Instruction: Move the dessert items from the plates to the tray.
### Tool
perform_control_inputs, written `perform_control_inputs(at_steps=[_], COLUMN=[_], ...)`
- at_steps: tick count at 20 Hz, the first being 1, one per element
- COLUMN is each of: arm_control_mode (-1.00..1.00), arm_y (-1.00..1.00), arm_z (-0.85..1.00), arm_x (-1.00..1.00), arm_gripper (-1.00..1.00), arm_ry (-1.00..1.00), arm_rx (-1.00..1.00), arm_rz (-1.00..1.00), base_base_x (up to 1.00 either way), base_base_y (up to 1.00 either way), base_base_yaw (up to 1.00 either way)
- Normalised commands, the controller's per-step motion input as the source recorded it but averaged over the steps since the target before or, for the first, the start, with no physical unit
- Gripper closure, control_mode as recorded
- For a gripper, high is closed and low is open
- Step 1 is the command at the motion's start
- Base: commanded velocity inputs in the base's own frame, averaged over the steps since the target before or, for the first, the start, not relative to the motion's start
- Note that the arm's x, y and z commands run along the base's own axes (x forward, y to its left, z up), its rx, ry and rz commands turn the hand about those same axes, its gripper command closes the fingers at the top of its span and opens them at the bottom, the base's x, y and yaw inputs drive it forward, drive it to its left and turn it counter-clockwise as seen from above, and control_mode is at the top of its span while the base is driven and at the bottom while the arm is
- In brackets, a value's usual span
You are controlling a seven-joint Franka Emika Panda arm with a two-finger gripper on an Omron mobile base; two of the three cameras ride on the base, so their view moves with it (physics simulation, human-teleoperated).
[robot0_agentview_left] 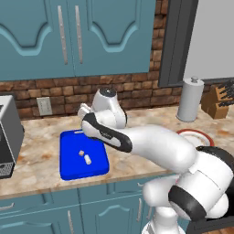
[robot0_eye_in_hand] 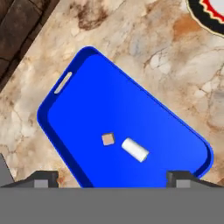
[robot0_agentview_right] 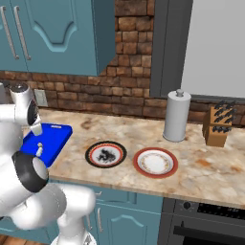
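Two dessert items lie side by side on the bright blue tray (robot0_eye_in_hand: 109, 100): a small tan cube (robot0_eye_in_hand: 107, 139) and a white cylinder (robot0_eye_in_hand: 134, 149). In the left base view both lumps (robot0_agentview_left: 81, 153) (robot0_agentview_left: 87, 159) rest near the middle of the tray (robot0_agentview_left: 73, 170). My gripper (robot0_eye_in_hand: 113, 179) hovers above the tray, open, with nothing between its fingers. The black-rimmed plate (robot0_agentview_right: 92, 156) and the red-rimmed white plate (robot0_agentview_right: 139, 165) sit to the right of the tray (robot0_agentview_right: 53, 136), both bare. A slice of the black rim (robot0_eye_in_hand: 205, 19) shows in the hand view's top corner.
A paper towel roll (robot0_agentview_right: 176, 116) and a knife block (robot0_agentview_right: 217, 125) stand at the back right by the brick wall. A grey appliance (robot0_agentview_left: 7, 137) sits at the counter's left end. The stove (robot0_agentview_right: 210, 215) is at the lower right.
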Motion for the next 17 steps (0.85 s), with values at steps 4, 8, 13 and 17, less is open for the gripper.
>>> perform_control_inputs(at_steps=[4, 8, 13, 17], arm_control_mode=[-1.0, -1.0, -1.0, -1.0], arm_y=[-0.86, -0.02, -0.16, -0.02], arm_z=[0.28, 0.0, 0.19, 0.26], arm_x=[-0.94, 0.0, -0.84, -1.0], arm_gripper=[-1.0, -1.0, -1.0, -1.0], arm_ry=[-0.3, 0.0, -0.51, -0.84], arm_rx=[0.25, 0.0, 0.01, -0.02], arm_rz=[-0.02, 0.0, 0.0, 0.0], base_base_x=[0.0, 0.0, 0.0, 0.0], base_base_y=[0.0, 0.0, 0.0, 0.0], base_base_yaw=[0.0, 0.0, 0.0, 0.0])
